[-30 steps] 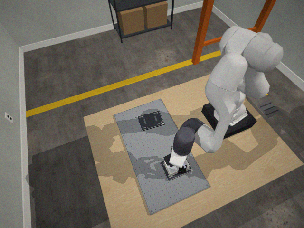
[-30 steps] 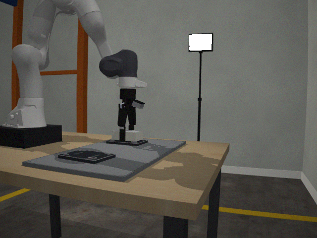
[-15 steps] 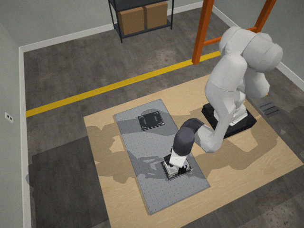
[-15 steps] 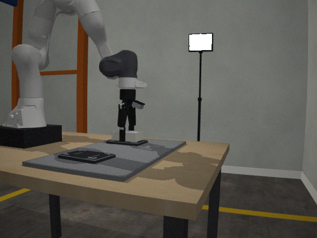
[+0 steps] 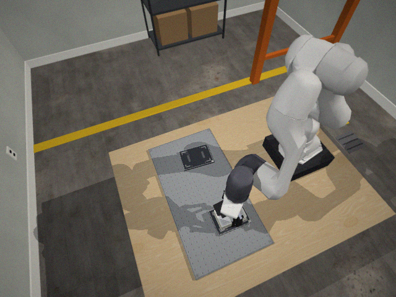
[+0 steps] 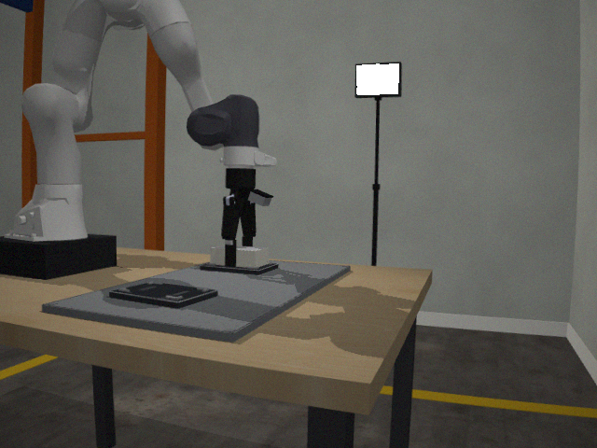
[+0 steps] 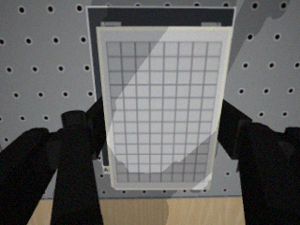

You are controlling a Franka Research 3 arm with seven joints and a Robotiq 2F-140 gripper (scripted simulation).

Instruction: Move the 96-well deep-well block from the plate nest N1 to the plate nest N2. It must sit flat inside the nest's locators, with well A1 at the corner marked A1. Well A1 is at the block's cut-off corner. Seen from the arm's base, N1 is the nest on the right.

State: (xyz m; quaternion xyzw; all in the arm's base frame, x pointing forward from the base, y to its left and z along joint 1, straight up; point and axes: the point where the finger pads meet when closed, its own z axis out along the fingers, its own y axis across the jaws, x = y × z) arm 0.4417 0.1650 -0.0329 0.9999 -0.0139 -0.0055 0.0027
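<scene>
The Robotiq 2F-140 gripper (image 5: 228, 215) (image 6: 239, 254) (image 7: 159, 106) points downward, its jaws partly spread astride the 96-well deep-well block (image 5: 224, 223) (image 6: 253, 256) (image 7: 161, 108). One black finger stands along each long side; whether they press on the block or merely flank it cannot be told.

The pale block, its wells forming a grid, lies over plate nest N2 (image 5: 220, 232) (image 6: 262, 271) (image 7: 159, 16), the left-hand nest as seen from the arm's base. It looks level, though its full seating within the locators cannot be confirmed. In the wrist view, an "A" (image 7: 107, 170) is legible on the nest's border; the rest of that label is hidden. The block's nearby lower-left corner appears clipped.

Plate nest N1 (image 5: 196, 157) (image 6: 163, 294), dark with pale corner locators, holds no block. Both nests rest on a grey perforated baseboard (image 5: 189, 198) (image 6: 216, 320) upon the wooden table (image 5: 140, 245) (image 6: 308, 366).

The white Franka Research 3 arm (image 5: 292, 96) (image 6: 52, 134) rises from a black pedestal (image 5: 327, 157) (image 6: 101, 253). Beyond stand a lit panel on a pole (image 6: 378, 79) and a metal shelf (image 5: 184, 43) bearing two cardboard boxes (image 5: 172, 26) (image 5: 204, 20). No brand is readable.

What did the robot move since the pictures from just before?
Nothing visibly moved. The arm and gripper stayed in place, and so did the block at N2. N1 is without a block, same as before.
</scene>
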